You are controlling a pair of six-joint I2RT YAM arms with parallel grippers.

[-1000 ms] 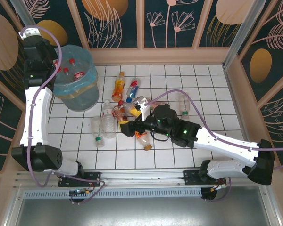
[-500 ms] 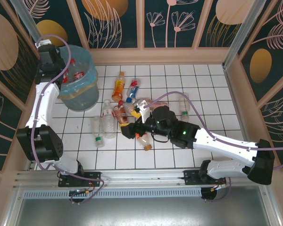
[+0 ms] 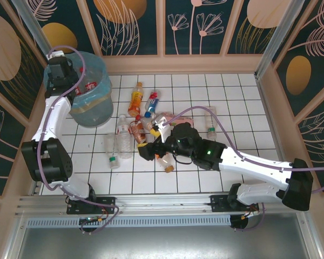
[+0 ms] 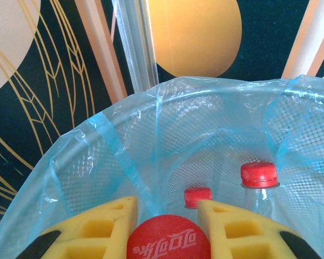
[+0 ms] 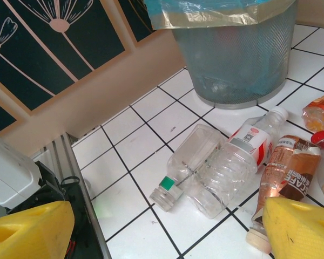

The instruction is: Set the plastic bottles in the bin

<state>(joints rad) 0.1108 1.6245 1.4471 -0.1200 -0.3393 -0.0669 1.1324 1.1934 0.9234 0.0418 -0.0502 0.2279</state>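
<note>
Held bottle (image 4: 168, 240): red-topped, over the open mouth of the bin (image 3: 94, 110), with two capped bottles (image 4: 258, 175) inside below it.
Left gripper (image 4: 166, 209): clamped on that bottle, above the bin's near rim.
Release: spread your jaws only once the bottle hangs inside the rim, clear of the liner (image 4: 97, 156).
Loose bottles (image 3: 134, 128): on the tiles (image 3: 205, 97) beside the bin.
Right gripper (image 3: 146, 148): jaws wide, empty, over that pile.

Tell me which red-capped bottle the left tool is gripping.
The bottle with white lettering on its cap, between the yellow fingers; the other two stand inside the bin.
</note>
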